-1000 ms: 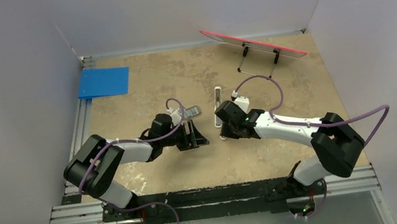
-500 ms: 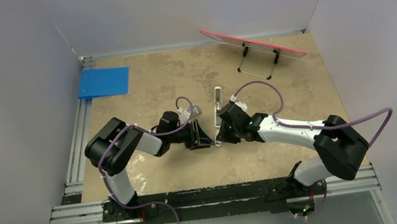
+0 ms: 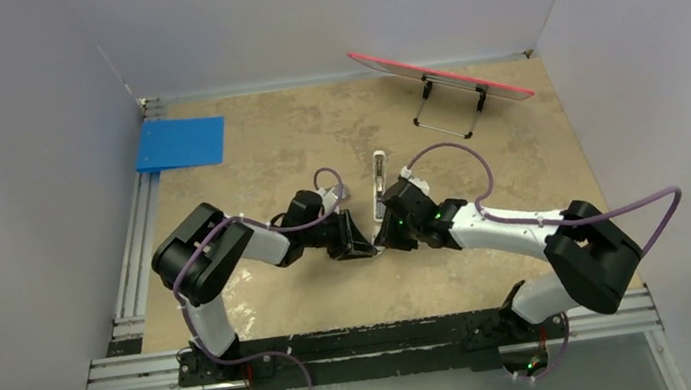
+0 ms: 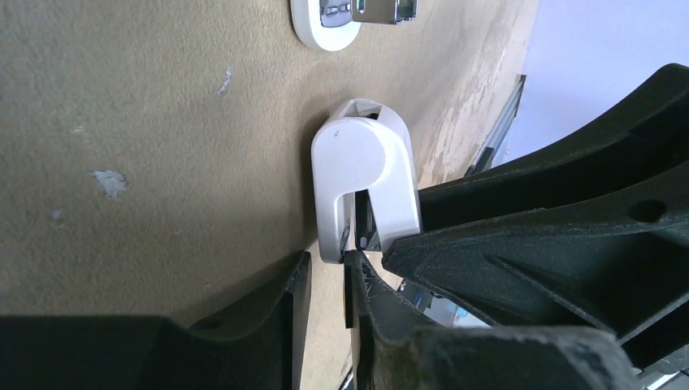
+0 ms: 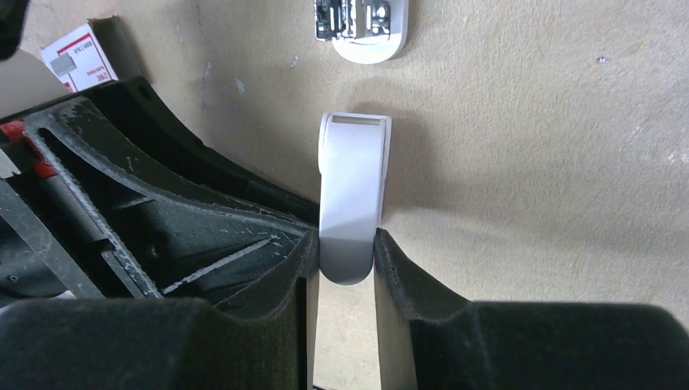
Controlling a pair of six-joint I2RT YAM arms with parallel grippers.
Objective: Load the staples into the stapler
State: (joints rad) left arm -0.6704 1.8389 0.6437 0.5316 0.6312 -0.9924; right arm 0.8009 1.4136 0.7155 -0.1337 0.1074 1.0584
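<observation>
The stapler point(image 3: 379, 172), a slim white bar, lies on the table just beyond both grippers. Its metal-lined end shows in the left wrist view point(image 4: 321, 34) and the right wrist view point(image 5: 370, 50). My right gripper point(image 5: 344, 240) point(image 3: 384, 233) is shut on a shorter white piece point(image 5: 351, 187) that stands on the table. My left gripper point(image 4: 329, 260) point(image 3: 365, 243) meets it from the left. Its jaws are narrow and straddle the near end of that white piece point(image 4: 361, 175). Whether they pinch it is unclear. The staples are out of view; only their red-and-white box point(image 5: 77, 53) shows.
A blue sheet point(image 3: 180, 142) lies at the back left corner. A red board on a wire stand point(image 3: 442, 76) leans at the back right. White walls close the table on three sides. The right gripper's black fingers point(image 4: 552, 203) crowd the left wrist view.
My left arm has swung right until its tips reach the white piece, and its jaws have narrowed from wide open. The right gripper has shifted slightly left, still holding the piece.
</observation>
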